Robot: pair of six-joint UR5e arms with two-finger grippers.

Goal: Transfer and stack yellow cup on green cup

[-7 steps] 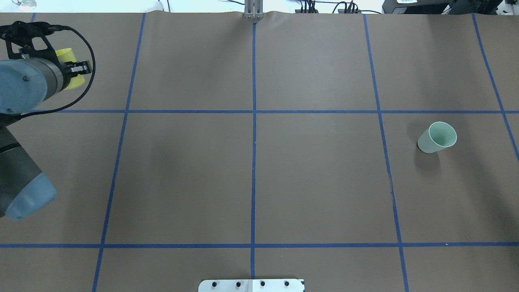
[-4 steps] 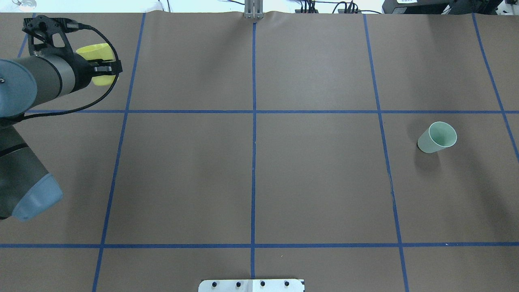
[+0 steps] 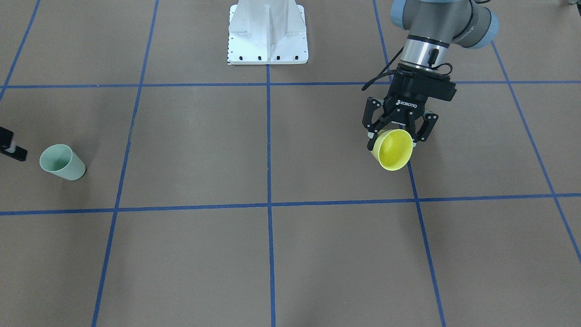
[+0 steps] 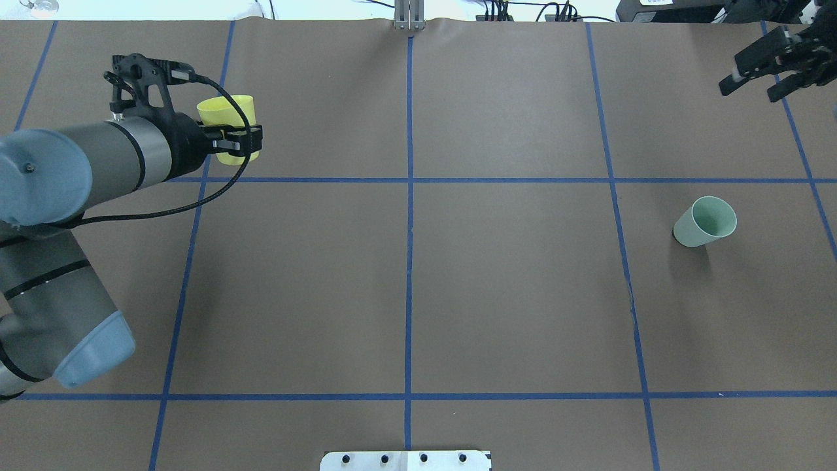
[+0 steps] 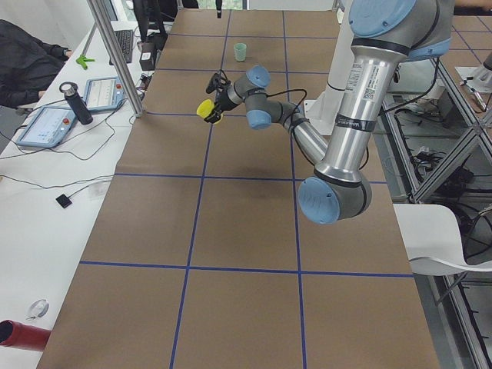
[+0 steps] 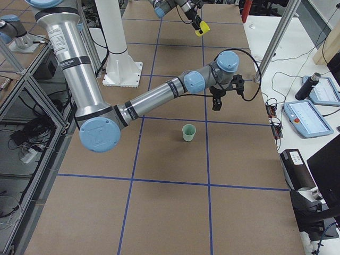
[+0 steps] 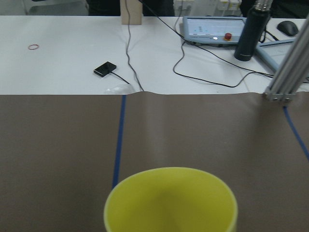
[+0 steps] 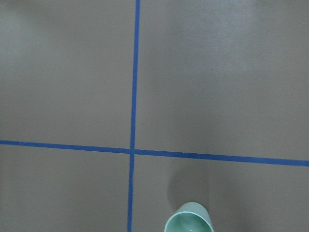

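Carried the yellow cup (image 4: 222, 112) further in from the left edge of the desk (image 4: 510, 294), up to the first blue line (image 4: 230, 39), gripped in the left tool (image 4: 245, 140). Brought the right tool (image 4: 749, 91) into the overhead view, top right corner.

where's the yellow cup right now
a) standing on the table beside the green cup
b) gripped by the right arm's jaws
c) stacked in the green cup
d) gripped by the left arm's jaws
D: the left gripper has its jaws shut on the yellow cup, while the green cup stands alone across the table and the right gripper is open and empty.
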